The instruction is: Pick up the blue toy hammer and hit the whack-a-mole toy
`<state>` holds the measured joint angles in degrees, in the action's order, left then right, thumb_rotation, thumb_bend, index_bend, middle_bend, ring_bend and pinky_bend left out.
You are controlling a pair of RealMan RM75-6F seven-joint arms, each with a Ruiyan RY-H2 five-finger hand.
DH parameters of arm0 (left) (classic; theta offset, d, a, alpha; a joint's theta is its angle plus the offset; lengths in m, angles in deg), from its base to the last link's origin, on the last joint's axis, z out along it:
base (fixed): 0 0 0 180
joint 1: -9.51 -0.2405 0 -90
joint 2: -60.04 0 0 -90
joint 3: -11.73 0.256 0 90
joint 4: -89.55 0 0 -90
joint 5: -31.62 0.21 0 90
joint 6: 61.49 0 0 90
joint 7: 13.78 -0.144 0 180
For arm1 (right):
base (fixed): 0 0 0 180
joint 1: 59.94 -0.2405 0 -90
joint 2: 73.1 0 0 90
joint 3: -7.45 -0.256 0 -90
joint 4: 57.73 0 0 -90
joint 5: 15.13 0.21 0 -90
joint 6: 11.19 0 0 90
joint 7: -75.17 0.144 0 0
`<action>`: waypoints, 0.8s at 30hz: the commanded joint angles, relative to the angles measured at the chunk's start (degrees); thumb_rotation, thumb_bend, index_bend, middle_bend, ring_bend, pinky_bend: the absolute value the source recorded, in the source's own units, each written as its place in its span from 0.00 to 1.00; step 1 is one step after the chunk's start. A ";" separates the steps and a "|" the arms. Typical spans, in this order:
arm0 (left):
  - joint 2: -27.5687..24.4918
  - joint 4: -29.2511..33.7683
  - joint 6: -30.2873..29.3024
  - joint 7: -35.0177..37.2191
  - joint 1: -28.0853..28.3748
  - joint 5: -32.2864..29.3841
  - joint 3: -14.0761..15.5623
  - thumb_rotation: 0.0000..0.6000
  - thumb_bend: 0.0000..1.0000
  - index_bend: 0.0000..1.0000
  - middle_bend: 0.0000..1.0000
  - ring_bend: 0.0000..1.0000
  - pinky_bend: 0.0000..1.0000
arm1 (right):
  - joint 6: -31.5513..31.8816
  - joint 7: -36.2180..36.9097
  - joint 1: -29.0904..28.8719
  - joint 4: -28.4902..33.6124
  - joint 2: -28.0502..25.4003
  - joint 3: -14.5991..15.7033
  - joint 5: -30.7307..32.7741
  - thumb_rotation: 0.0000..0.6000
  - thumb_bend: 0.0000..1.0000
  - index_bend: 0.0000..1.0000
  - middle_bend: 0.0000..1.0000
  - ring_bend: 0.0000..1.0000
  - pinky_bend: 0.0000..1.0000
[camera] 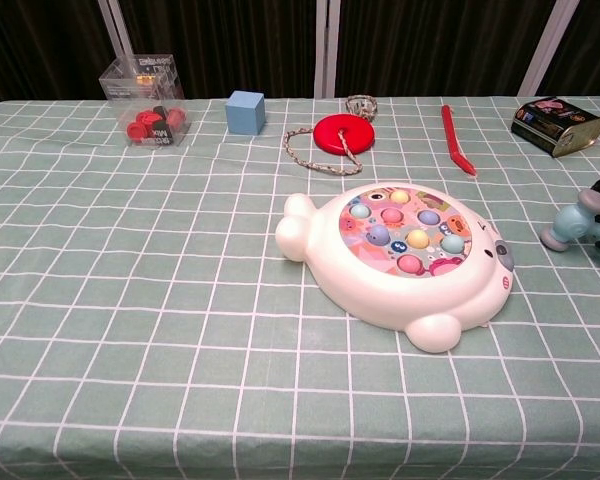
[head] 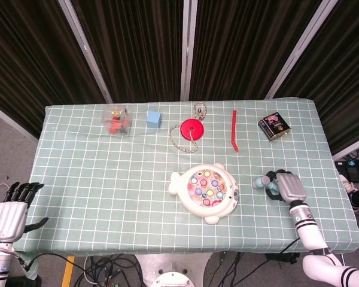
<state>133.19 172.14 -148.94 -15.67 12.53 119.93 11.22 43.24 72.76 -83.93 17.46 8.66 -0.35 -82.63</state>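
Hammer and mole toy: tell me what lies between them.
Nothing: only bare checked cloth separates the hammer from the mole toy, clearest in the head view.

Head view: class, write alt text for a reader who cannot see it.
Seen from above, the right hand closes over the blue hammer on a green checked table, right of the white whack-a-mole toy. Along the far edge lie a clear box, blue cube, red disc, red stick and dark tin; the left hand hangs off-table, open.
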 commanded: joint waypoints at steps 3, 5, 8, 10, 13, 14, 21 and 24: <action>0.11 -0.27 0.03 0.23 -0.11 -0.17 0.03 1.00 0.00 0.19 0.17 0.13 0.10 | 0.22 -0.10 -0.14 -0.38 0.30 -0.04 -0.02 1.00 0.29 0.45 0.46 0.26 0.29; 0.10 -0.34 0.09 0.33 -0.18 -0.32 0.05 1.00 0.00 0.19 0.17 0.13 0.10 | 0.21 -0.18 -0.23 -0.50 0.43 0.01 -0.04 1.00 0.30 0.46 0.46 0.27 0.30; 0.07 -0.36 0.34 0.38 -0.20 -0.56 0.07 1.00 0.00 0.19 0.17 0.13 0.10 | 0.18 -0.40 -0.39 -0.72 0.62 0.01 0.05 1.00 0.31 0.47 0.47 0.28 0.32; 0.07 -0.36 0.41 0.37 -0.22 -0.67 0.07 1.00 0.00 0.19 0.17 0.13 0.10 | 0.10 -0.46 -0.45 -0.85 0.74 0.01 0.17 1.00 0.32 0.48 0.48 0.28 0.32; 0.04 -0.35 0.38 0.40 -0.30 -0.75 0.07 1.00 0.00 0.19 0.17 0.13 0.10 | 0.02 -0.41 -0.57 -1.00 0.89 -0.02 0.26 1.00 0.33 0.49 0.48 0.29 0.33; 0.04 -0.35 0.33 0.42 -0.36 -0.80 0.05 1.00 0.00 0.19 0.17 0.13 0.10 | 0.05 -0.37 -0.60 -1.09 0.95 -0.02 0.23 1.00 0.34 0.49 0.48 0.29 0.33; 0.04 -0.49 0.36 0.55 -0.49 -1.06 0.01 1.00 0.00 0.19 0.17 0.13 0.10 | -0.25 0.20 -0.96 -1.89 1.56 0.00 0.00 1.00 0.41 0.53 0.51 0.31 0.39; 0.01 -0.44 0.33 0.52 -0.53 -1.13 -0.04 1.00 0.00 0.19 0.17 0.13 0.10 | -0.10 1.05 -1.05 -2.61 1.97 0.05 -0.64 1.00 0.48 0.55 0.53 0.34 0.44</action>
<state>133.19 171.70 -148.61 -15.14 12.00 118.81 11.19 43.08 73.66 -84.95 15.02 10.50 -0.32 -83.11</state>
